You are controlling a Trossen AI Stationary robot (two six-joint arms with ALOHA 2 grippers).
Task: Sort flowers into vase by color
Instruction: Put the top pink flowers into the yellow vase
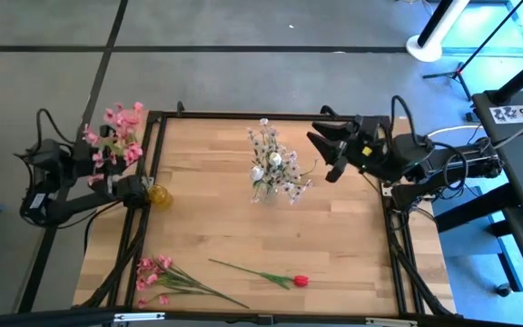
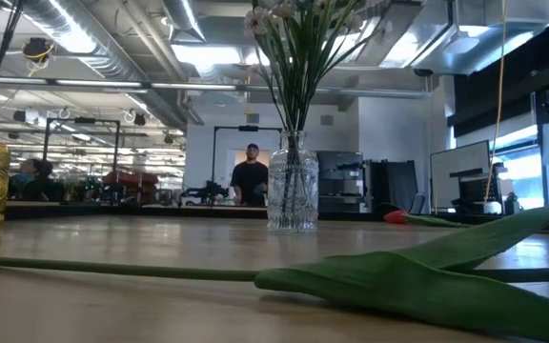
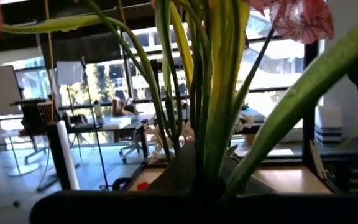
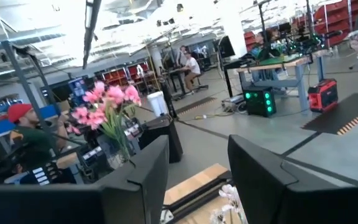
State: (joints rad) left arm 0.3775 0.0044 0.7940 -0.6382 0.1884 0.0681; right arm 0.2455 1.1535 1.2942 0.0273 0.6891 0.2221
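My left gripper (image 1: pixel 133 189) is at the table's left edge beside a yellow glass vase (image 1: pixel 158 194), shut on a pink blossom spray (image 1: pixel 114 136) whose blooms spread out past that edge. My right gripper (image 1: pixel 326 154) hovers open to the right of a clear glass vase (image 1: pixel 268 193). That vase stands mid-table and holds white blossom sprigs (image 1: pixel 273 162) by their stems. Another pink spray (image 1: pixel 160 275) and a red tulip stem (image 1: pixel 271 272) lie flat near the table's near edge. In the right wrist view the far-off pink spray (image 4: pixel 107 102) shows to the left of the open fingers. My left gripper holds the pink spray by the lower part of its green stems (image 3: pixel 209 155). Several stems and leaves rise together out of the fingers. The gripper's own dark body hides the place of contact. The spray is lifted clear of the table, blossoms (image 3: pixel 300 18) uppermost.
The black table frame (image 1: pixel 157 116) runs around the wooden top. In the low view a long green leaf (image 2: pixel 427 276) of the tulip stem lies close in front, with the red bud (image 2: pixel 396 217) behind it. Bare wood lies between the two vases. A person (image 2: pixel 251 176) stands in the room beyond.
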